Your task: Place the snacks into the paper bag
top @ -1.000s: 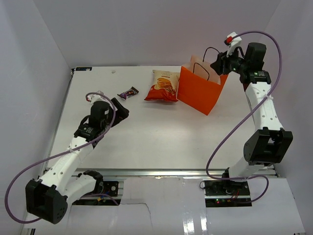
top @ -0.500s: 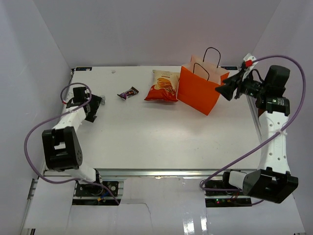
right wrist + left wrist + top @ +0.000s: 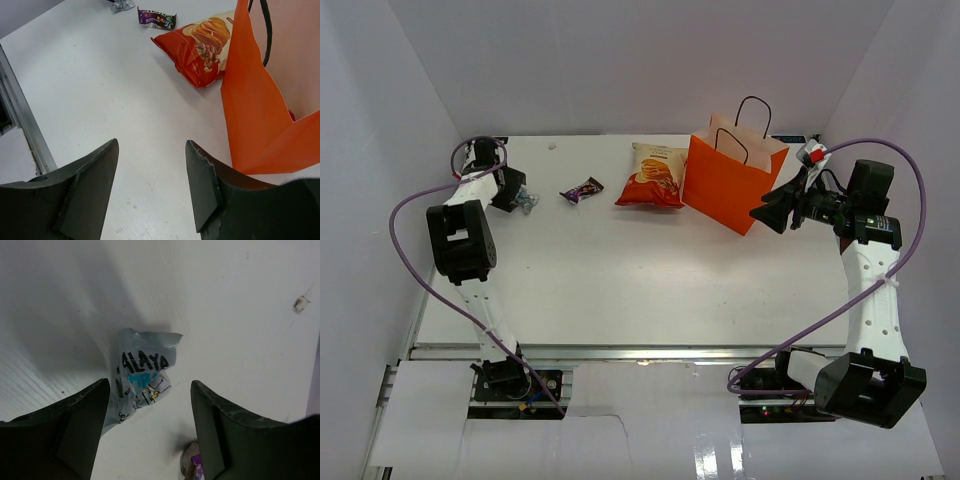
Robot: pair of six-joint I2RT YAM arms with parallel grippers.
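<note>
The left gripper (image 3: 148,390) is held open over the silver packet (image 3: 142,372), evidently for pinching, well apart from the paper bag (image 3: 730,185). The right gripper (image 3: 152,147), open and empty, is stationed beside that bag, its mouth unobstructed.

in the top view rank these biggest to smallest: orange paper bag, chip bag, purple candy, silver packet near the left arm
1. orange paper bag
2. chip bag
3. purple candy and silver-grey packet: both tiny and they look about alike here, so not ranked against each other.

The left pincer (image 3: 149,385) hides part of the silver-grey packet (image 3: 144,365).
</note>
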